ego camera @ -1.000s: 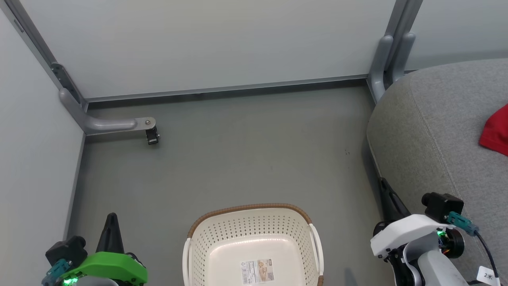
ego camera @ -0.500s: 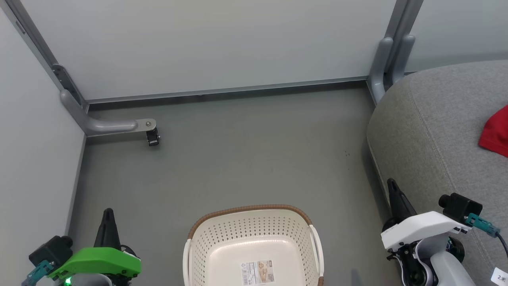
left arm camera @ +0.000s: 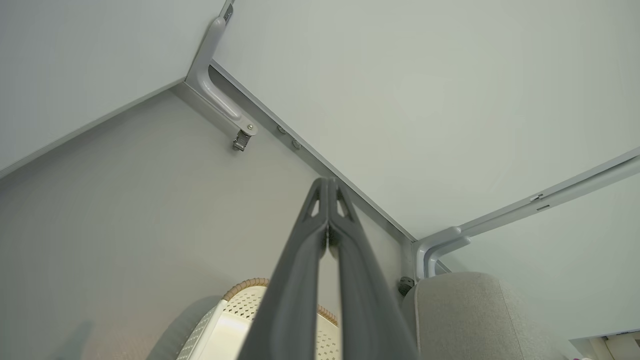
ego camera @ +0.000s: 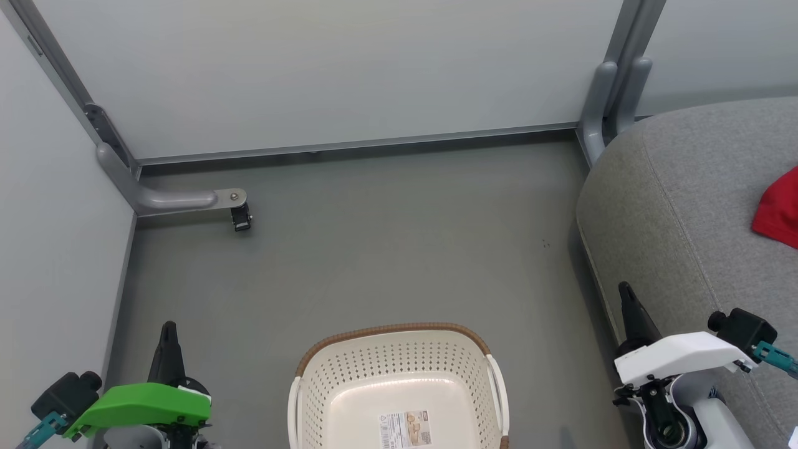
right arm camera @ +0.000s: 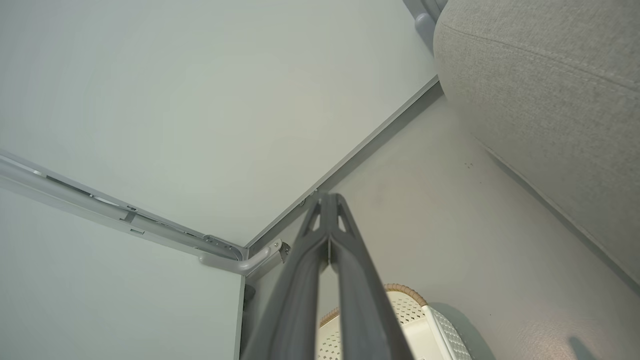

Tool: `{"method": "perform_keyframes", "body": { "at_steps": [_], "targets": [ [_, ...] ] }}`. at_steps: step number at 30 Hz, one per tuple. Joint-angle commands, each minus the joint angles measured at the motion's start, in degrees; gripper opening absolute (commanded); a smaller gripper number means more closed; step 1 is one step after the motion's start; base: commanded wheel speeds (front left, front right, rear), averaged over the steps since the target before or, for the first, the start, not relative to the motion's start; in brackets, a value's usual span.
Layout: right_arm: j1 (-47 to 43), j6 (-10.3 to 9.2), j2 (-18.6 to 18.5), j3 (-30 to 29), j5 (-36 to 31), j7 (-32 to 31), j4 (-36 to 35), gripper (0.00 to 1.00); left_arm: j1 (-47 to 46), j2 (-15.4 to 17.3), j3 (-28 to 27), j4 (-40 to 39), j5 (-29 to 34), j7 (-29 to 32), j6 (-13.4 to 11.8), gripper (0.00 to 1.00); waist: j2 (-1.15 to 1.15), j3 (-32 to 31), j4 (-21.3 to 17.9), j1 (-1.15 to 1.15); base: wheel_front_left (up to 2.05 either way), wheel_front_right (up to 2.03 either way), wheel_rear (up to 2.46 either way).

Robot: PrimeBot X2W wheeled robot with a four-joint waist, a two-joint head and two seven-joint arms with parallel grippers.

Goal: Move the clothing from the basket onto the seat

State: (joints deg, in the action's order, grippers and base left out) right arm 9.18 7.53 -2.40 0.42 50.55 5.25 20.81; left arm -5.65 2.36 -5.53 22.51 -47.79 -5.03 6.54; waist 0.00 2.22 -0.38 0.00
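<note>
The cream basket point(ego camera: 399, 355) stands on the floor at the bottom middle, holding nothing but the paper label point(ego camera: 404, 428) on its bottom. A piece of red clothing point(ego camera: 779, 209) lies on the grey seat point(ego camera: 679, 206) at the right edge. My left gripper point(ego camera: 167, 328) hangs left of the basket, fingers pressed together and empty, as the left wrist view confirms point(left arm camera: 328, 186). My right gripper point(ego camera: 623, 290) hangs beside the seat's front edge, also shut and empty point(right arm camera: 327, 200). The basket's rim shows in both wrist views point(left arm camera: 250, 284) point(right arm camera: 405, 290).
Pale partition walls enclose the grey floor point(ego camera: 386, 249). A metal foot with a small caster point(ego camera: 240, 218) juts out at the left corner, and grey posts point(ego camera: 608, 100) stand by the seat's far corner.
Both arms have shifted a little apart in the head view, the left outward to the left, the right outward to the right. Basket, seat and clothing stay where they were.
</note>
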Motion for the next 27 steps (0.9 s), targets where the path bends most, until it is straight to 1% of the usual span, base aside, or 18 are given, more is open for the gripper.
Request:
{"method": "perform_keyframes", "body": {
  "at_steps": [1, 27],
  "targets": [
    [0.2, -0.03, -0.3, -0.4, 1.9, -0.5, -1.0, 0.0, -0.6, 0.4, -0.2, -1.0, -2.1, 0.5, 0.2, 0.0, 0.0, 0.0, 0.0, 0.0, 0.0, 0.0, 0.0],
    [-1.2, -0.04, -0.4, -3.0, 17.5, -4.9, -3.4, 0.0, -0.7, 0.5, -0.6, -4.0, -18.7, 4.9, 0.6, 0.0, 0.0, -0.6, 0.1, 0.0, 0.0, 0.0, 0.0]
  ]
}}
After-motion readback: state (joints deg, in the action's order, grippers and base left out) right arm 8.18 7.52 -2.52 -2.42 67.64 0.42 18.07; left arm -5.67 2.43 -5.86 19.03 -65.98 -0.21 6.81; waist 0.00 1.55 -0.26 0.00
